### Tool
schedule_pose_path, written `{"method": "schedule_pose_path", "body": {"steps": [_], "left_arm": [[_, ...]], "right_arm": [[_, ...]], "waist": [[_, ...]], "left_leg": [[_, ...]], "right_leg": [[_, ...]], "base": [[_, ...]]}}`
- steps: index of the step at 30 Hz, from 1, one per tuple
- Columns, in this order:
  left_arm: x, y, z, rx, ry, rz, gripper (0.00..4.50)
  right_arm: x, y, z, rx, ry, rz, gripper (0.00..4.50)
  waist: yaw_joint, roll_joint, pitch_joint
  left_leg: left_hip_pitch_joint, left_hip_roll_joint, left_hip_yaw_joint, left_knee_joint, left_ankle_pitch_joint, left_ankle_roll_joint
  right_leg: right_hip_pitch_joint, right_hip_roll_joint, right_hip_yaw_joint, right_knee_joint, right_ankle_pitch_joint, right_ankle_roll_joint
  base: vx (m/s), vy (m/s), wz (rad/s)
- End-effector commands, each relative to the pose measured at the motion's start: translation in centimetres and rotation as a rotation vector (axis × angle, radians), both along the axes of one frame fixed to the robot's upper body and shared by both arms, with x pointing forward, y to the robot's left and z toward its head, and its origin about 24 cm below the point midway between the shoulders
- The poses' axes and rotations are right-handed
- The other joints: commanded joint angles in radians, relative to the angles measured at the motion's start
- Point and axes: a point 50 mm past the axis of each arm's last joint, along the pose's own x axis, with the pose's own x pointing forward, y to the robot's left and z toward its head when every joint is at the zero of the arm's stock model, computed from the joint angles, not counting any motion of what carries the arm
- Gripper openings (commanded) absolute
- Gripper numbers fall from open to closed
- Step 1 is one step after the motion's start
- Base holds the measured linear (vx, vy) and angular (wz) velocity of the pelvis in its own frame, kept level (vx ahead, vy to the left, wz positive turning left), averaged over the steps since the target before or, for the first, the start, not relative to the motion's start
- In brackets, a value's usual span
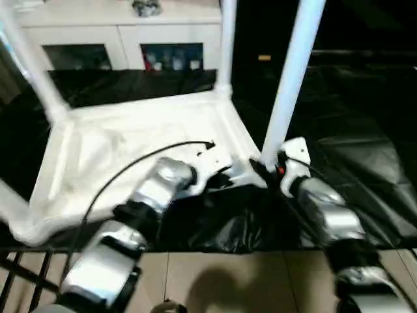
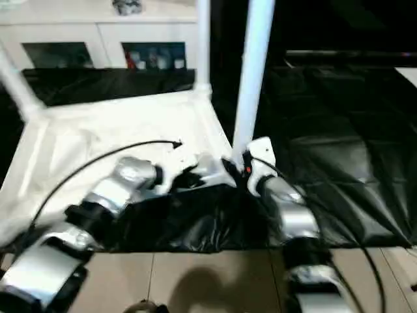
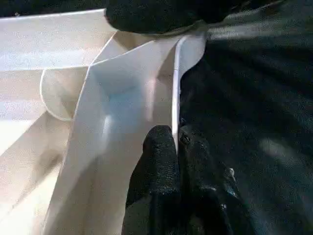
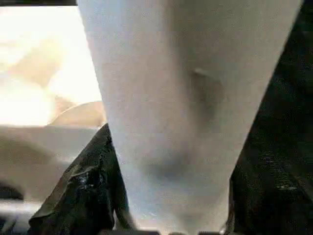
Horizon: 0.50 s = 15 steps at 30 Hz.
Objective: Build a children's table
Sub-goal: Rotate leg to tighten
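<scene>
Two fingers (image 3: 161, 161) pinching tabletop (image 3: 122, 112) rim.

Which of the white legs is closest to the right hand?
The leg rising at the tabletop's near right corner; the right hand is at its base, the others stand farther left.

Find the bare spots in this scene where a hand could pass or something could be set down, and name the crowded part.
Free: the black sheet right of the near leg, and the tabletop underside's middle. Crowded: the near corner, where the left gripper pinches the rim and the right gripper meets the leg.
</scene>
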Motion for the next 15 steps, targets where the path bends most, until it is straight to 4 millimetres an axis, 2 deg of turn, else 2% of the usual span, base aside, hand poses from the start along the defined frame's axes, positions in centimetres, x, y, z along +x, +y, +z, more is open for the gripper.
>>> {"method": "schedule_pose_path", "body": {"steps": [1, 3, 4, 5, 6, 7, 9, 10, 11, 12, 15], "left_arm": [[0.1, -2.5, 1.4, -0.032, -0.086, -0.025, 0.00], [0.0, -2.5, 1.4, -0.029, -0.095, -0.045, 0.00], [0.0, -2.3, 1.5, -0.027, -0.101, -0.055, 0.00], [-0.1, -1.6, 1.6, -0.021, -0.120, -0.089, 0.00], [-0.1, -1.6, 1.6, -0.020, -0.120, -0.089, 0.00], [-0.2, -1.1, 1.6, -0.014, -0.129, -0.114, 0.00], [-0.3, -0.7, 1.6, -0.013, -0.135, -0.141, 0.00], [-0.6, 0.5, 1.4, -0.007, -0.123, -0.187, 0.00], [-0.6, 0.5, 1.4, -0.007, -0.123, -0.187, 0.00], [-0.8, 0.9, 1.3, -0.004, -0.119, -0.206, 0.00], [-1.2, 2.5, 1.0, 0.005, -0.075, -0.261, 0.00]], "right_arm": [[-0.8, 5.5, -0.7, 0.050, 0.025, 0.176, 2.65], [-0.7, 5.7, -0.4, 0.056, -0.001, 0.184, 3.21], [-0.7, 5.6, -0.2, 0.059, -0.010, 0.190, 3.35], [-0.8, 5.0, 0.0, 0.062, -0.015, 0.211, 3.37], [-0.8, 5.0, 0.0, 0.062, -0.015, 0.212, 3.44], [-0.9, 4.6, 0.0, 0.056, -0.011, 0.245, 3.57], [-1.0, 4.3, 0.1, 0.049, -0.011, 0.278, 3.57], [-1.5, 3.4, 0.3, 0.016, -0.017, 0.389, 3.57], [-1.5, 3.4, 0.3, 0.016, -0.017, 0.389, 3.57], [-1.7, 3.0, 0.4, 0.004, -0.018, 0.434, 3.57], [-2.7, 1.8, 0.8, -0.033, -0.020, 0.635, 3.57]], "waist": [[-0.004, -0.009, -0.055], [-0.003, -0.008, -0.057], [-0.002, -0.011, -0.059], [-0.001, -0.009, -0.059], [-0.001, -0.009, -0.059], [-0.002, -0.011, -0.062], [-0.003, -0.010, -0.067], [-0.001, -0.008, -0.068], [0.000, -0.010, -0.071], [0.001, -0.008, -0.070], [0.007, -0.007, -0.069]], "left_leg": [[0.026, 0.061, -0.041, -0.088, -0.382, -0.032], [0.023, 0.061, -0.038, -0.085, -0.348, -0.015], [0.021, 0.060, -0.036, -0.082, -0.326, -0.001], [0.019, 0.061, -0.036, -0.081, -0.307, 0.009], [0.019, 0.061, -0.036, -0.081, -0.307, 0.009], [0.013, 0.060, -0.036, -0.078, -0.277, 0.026], [0.012, 0.061, -0.033, -0.073, -0.231, 0.043], [0.014, 0.061, -0.032, -0.071, -0.215, 0.049], [0.009, 0.060, -0.030, -0.064, -0.180, 0.068], [0.008, 0.061, -0.028, -0.061, -0.154, 0.088], [0.007, 0.063, -0.025, -0.057, -0.151, 0.111]], "right_leg": [[0.017, -0.073, 0.046, -0.094, -0.291, -0.178], [0.020, -0.072, 0.045, -0.089, -0.238, -0.188], [0.022, -0.072, 0.045, -0.086, -0.215, -0.195], [0.024, -0.072, 0.044, -0.084, -0.199, -0.201], [0.024, -0.072, 0.044, -0.084, -0.199, -0.201], [0.030, -0.071, 0.043, -0.077, -0.156, -0.209], [0.032, -0.069, 0.041, -0.068, -0.076, -0.226], [0.032, -0.068, 0.040, -0.065, -0.048, -0.234], [0.039, -0.066, 0.038, -0.059, 0.009, -0.245], [0.037, -0.068, 0.038, -0.055, 0.049, -0.256], [0.037, -0.066, 0.035, -0.053, 0.049, -0.271]], "base": [[0.000, 0.000, 0.00], [0.000, 0.000, 0.00], [0.000, 0.000, 0.00], [0.000, 0.000, 0.00], [0.000, 0.000, 0.00], [0.000, 0.000, 0.00], [0.000, 0.000, 0.00], [0.000, 0.000, 0.00], [0.000, 0.000, 0.00], [0.000, 0.000, 0.00], [0.000, 0.000, 0.00]]}}
